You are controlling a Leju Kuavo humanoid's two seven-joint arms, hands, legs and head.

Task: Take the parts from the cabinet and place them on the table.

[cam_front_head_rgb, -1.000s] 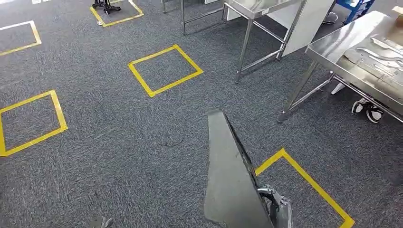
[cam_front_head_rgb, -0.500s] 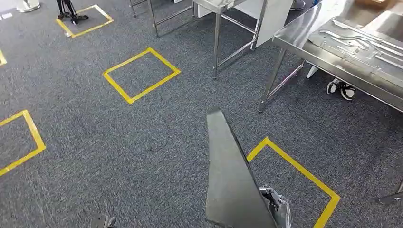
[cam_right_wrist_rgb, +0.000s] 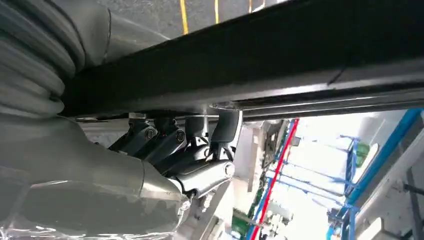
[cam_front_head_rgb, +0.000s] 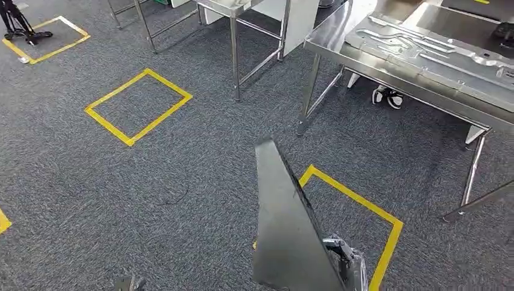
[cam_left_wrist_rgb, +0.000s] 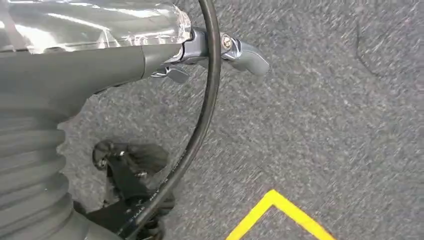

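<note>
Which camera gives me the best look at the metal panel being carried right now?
The head view: the grey metal panel stands on edge, gripped at its lower end by the right robot hand. The right wrist view shows just a dark, close stretch of it above the fingers.

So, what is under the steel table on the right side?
Under the steel table a pair of shoes stands on grey carpet, beside the table legs. Nobody is seen wearing them.
</note>
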